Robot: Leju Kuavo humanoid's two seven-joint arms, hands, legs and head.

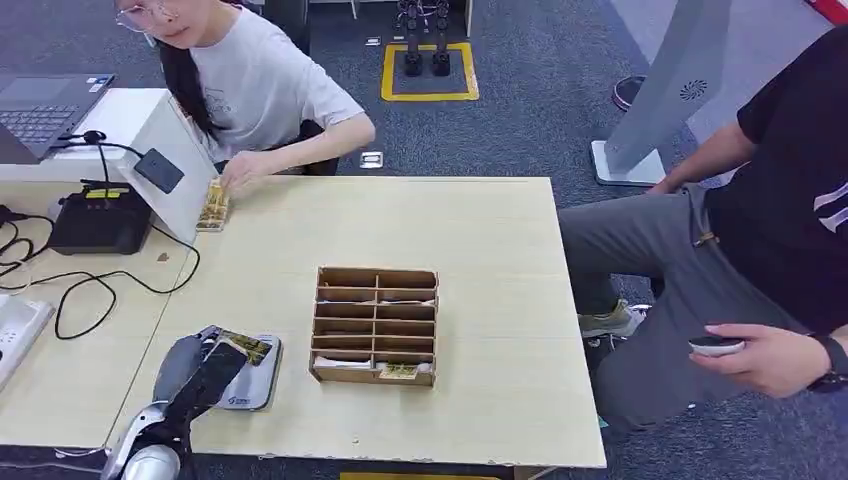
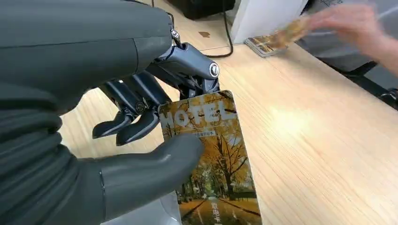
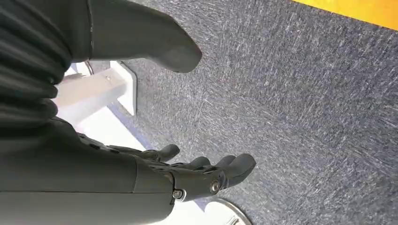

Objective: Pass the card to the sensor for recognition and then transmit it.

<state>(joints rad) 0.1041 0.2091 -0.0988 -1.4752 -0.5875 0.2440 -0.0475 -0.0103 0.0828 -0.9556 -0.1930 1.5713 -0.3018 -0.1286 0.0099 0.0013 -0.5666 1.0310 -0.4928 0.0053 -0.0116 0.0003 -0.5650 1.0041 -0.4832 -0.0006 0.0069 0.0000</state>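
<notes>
- Sitting at the far left of the surface [image 1: 480,230], a black device [image 1: 98,218] with trailing cables and a laptop [image 1: 45,108] on a white stand look like the back-office end of the reading setup, kept out of the working lane.
- Holding the card [image 2: 211,154], the left hand [image 1: 200,372] has its thumb pressed on the printed face and its dark fingers [image 2: 136,124] behind the top edge, so the card is pinched flat and its face stays clear.
- The card hangs just over the grey sensor pad [image 1: 252,385] near the front left edge; whether it touches the pad I cannot tell. That low, flat pose suits a reader that works at close range, so I judge the recognition step to be in hand and the passing-on not yet done.
- Farther back, a seated person's hand [image 1: 238,175] holds a card just above a small stack of cards [image 1: 212,206], probably the supply.
- In the middle stands a wooden slotted box [image 1: 375,325], some compartments holding cards, a likely sorting place.
- Hanging over the carpet, the right hand [image 3: 197,173] holds nothing, thumb apart from loosely curved fingers; it has no part in this step.
- At the right edge a second seated person holds a small object [image 1: 716,346], well apart from the card.
</notes>
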